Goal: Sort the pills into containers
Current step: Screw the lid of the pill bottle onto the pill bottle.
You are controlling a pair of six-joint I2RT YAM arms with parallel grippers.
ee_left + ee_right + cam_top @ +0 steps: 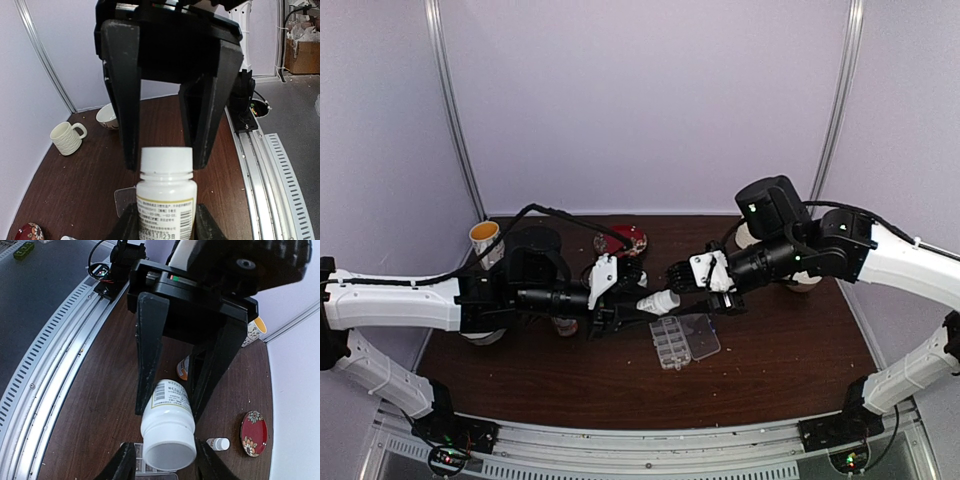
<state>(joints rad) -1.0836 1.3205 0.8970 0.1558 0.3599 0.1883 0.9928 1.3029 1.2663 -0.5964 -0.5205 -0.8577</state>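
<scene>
Above the brown table (780, 370), the left pincer (165, 222) grips a white bottle (165, 200), and the right pincer (166, 460) is open around its cap (168, 445). At six o'clock from it lies the clear box (672, 345), lid open.

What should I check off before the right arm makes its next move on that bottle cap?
1. Hold of left gripper on white bottle: ok.
2. Bottle lifted off the table, lying sideways: ok.
3. Placement of right gripper astride the cap: ok.
4. Firm squeeze on the cap: not yet.
5. The organizer box lies open: ok.
6. Bottle directly over the box: cannot tell.
</scene>
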